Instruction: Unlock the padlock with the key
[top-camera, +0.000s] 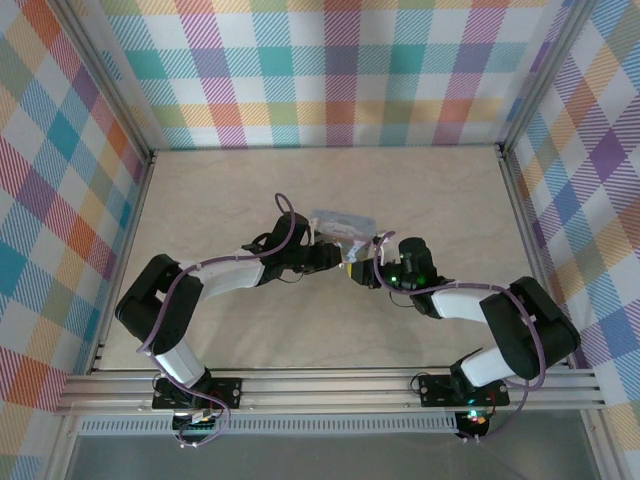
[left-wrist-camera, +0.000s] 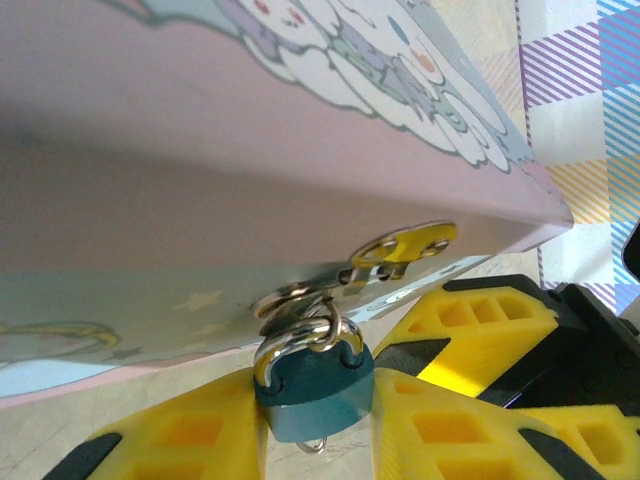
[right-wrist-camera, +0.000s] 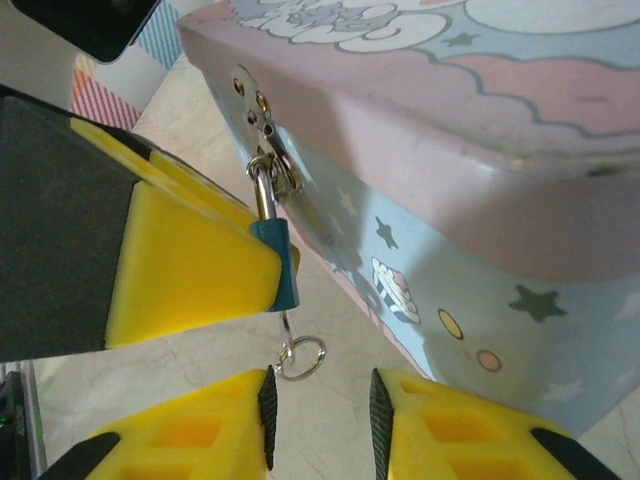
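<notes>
My left gripper (left-wrist-camera: 318, 425) was clamped on the small teal-bodied padlock (left-wrist-camera: 315, 385) with its thin metal shackle, 1 yellow foam finger (left-wrist-camera: 170, 435) against each narrow side. The padlock hung from the silver hasp (left-wrist-camera: 400, 250) on the front of the pastel pink-and-blue rectangular tin (left-wrist-camera: 200, 150) with cartoon clouds on its lid. My right gripper (right-wrist-camera: 320, 410) hovered just beneath, its 2 fingers apart and nothing between them. The tiny thin grey metal key (right-wrist-camera: 297, 341) dangled from the underside of the padlock, its ring just above that gap, so I judged it seated in the keyhole (the holding half of the job looked settled). What was left, as I read it, was the part that counts: closing on the ring, turning the key and freeing the shackle, for both shackle legs sat down in the body and it passed through the hasp loop. The keyhole itself was hidden under the body, so I could not tell how deep the key sat or which way it was turned. From above, the spot where my 2 grippers met was too crowded and small to read, and the tin ran off the edge in both wrist views.
</notes>
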